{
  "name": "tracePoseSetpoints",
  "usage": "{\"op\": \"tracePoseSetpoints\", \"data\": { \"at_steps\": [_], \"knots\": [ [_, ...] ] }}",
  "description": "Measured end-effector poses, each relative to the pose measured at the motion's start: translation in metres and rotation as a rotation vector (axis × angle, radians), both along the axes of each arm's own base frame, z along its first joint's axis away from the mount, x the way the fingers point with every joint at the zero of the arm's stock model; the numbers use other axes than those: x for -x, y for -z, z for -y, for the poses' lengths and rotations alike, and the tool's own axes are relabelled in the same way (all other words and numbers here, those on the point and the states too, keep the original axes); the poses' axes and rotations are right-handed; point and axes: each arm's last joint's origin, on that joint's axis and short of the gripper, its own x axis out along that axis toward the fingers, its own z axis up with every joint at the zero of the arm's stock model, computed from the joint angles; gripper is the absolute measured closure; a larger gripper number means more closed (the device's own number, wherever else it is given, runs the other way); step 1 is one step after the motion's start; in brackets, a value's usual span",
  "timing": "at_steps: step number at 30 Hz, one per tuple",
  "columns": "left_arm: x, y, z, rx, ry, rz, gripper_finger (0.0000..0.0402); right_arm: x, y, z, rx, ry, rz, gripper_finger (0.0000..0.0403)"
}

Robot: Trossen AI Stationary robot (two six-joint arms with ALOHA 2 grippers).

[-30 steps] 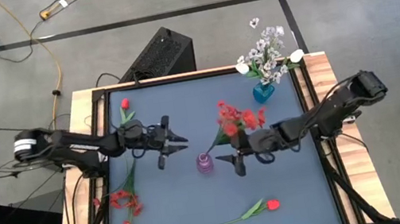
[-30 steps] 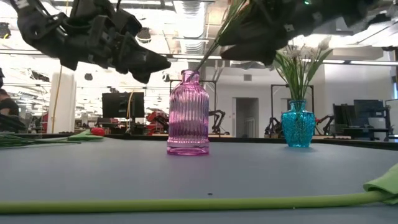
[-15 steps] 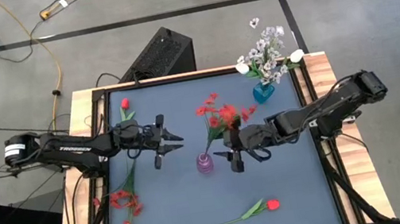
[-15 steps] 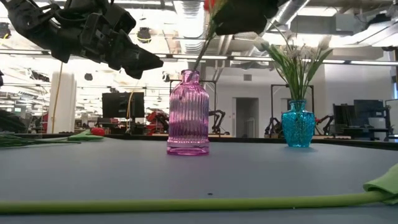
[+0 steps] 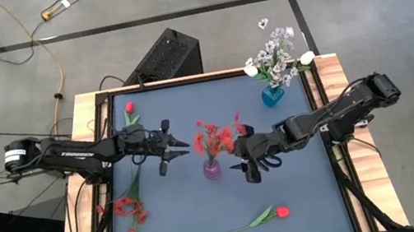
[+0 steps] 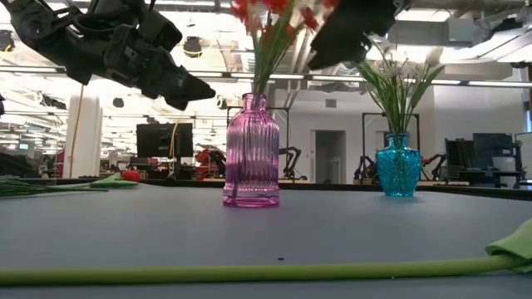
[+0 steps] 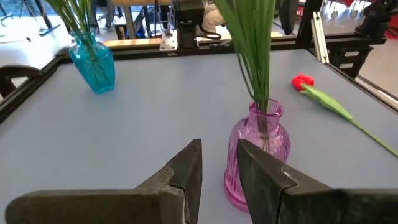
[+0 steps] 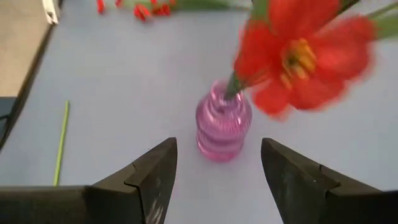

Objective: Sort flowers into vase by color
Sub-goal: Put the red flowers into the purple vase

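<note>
A pink ribbed vase [image 5: 212, 169] stands mid-table with red flowers [image 5: 212, 138] upright in it, their stems in its neck. My right gripper [image 5: 247, 168] hovers open just right of the vase, which lies beyond its empty fingers in the right wrist view [image 8: 224, 127]. On the vase's left my left gripper [image 5: 175, 150] hangs above the table, its fingers a little apart with nothing between them [image 7: 219, 165]. A teal vase [image 5: 273, 95] at the far right holds white flowers [image 5: 276, 55].
One red tulip [image 5: 281, 212] lies on the table near the front edge, its long green stem pointing left. Another red tulip [image 5: 129, 108] lies at the far left, and a red spray [image 5: 129, 212] lies along the left edge. A black box [image 5: 168, 55] sits behind the table.
The red flowers have swung from leaning toward the table's right, over my right gripper, to standing upright above the pink vase; their stems stayed in its neck. My right gripper has risen and tipped. My left gripper has drawn slightly back toward the table's left edge.
</note>
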Motion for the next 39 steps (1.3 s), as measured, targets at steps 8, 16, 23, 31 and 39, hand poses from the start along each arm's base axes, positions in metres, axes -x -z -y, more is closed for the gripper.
{"op": "tracePoseSetpoints", "data": {
  "at_steps": [8,16,23,31,39],
  "knots": [
    [0.013,-0.021,0.0,0.064,-0.082,-0.194,0.0313,0.008,0.007,-0.006,-0.114,-0.016,-0.117,0.0143],
    [0.039,-0.05,0.002,0.313,-0.31,-0.487,0.0313,0.015,0.009,-0.025,-0.105,-0.079,-0.142,0.0143],
    [0.053,-0.037,0.002,0.424,-0.5,-0.749,0.0313,0.022,0.012,-0.041,-0.05,-0.114,-0.139,0.0143],
    [0.045,-0.023,0.006,0.469,-0.466,-0.874,0.0313,0.027,0.017,-0.045,-0.026,-0.119,-0.162,0.0143],
    [0.047,-0.007,-0.005,0.431,-0.678,-1.005,0.0313,0.027,0.015,-0.05,-0.032,-0.135,-0.141,0.0143]
  ]
}}
